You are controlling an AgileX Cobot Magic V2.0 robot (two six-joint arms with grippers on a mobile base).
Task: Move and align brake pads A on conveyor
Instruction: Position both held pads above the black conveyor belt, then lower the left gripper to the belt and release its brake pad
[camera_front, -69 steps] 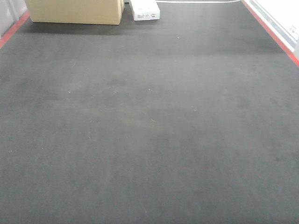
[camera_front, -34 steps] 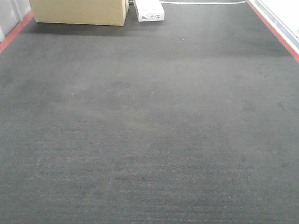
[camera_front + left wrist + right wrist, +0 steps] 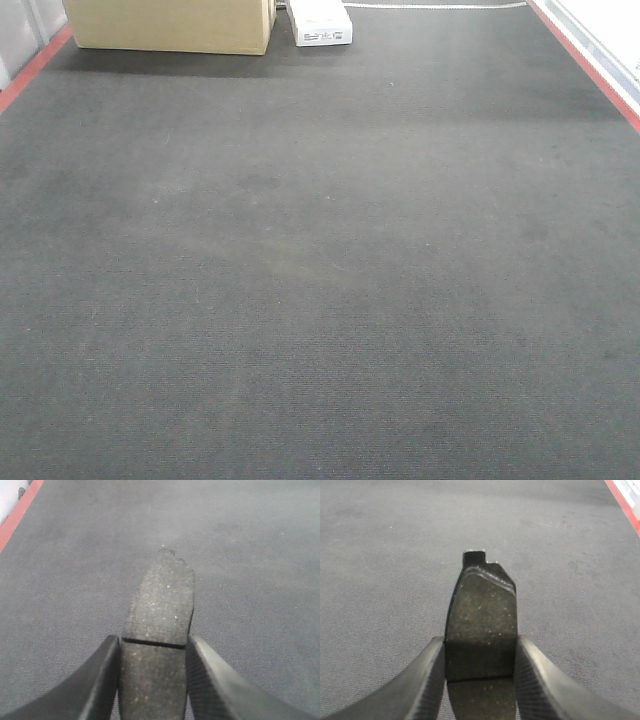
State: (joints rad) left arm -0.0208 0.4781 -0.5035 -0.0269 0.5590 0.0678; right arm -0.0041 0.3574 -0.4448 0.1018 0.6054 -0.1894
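Pad (image 3: 162, 600) in left tool (image 3: 153, 638); pad (image 3: 482, 605) in right tool (image 3: 480, 639).

A speckled grey, grooved brake pad (image 3: 159, 615) sits pinched between the left fingers (image 3: 100, 680), a second brake pad (image 3: 481, 625) between the right fingers (image 3: 540, 680), both over the charcoal conveyor (image 3: 320, 250).
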